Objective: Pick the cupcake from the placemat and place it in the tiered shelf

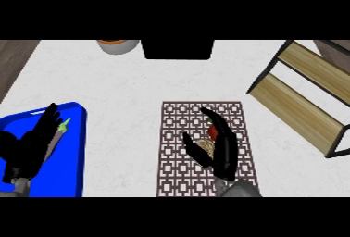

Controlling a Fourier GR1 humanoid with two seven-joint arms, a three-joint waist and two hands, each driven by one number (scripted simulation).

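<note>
On the patterned placemat (pixel 174 152), the right hand (pixel 226 156) curls fingers and thumb round the cupcake (pixel 208 144), well apart from the tiered shelf (pixel 301 109) at right, while the left hand (pixel 31 143) rests open, fingers straight, over the blue tray (pixel 68 176).

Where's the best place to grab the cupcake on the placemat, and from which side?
Grip the cupcake round its lower sides, coming from above on the near side: it stands upright on the flat placemat, red topping up. The right hand curls round it so.
</note>
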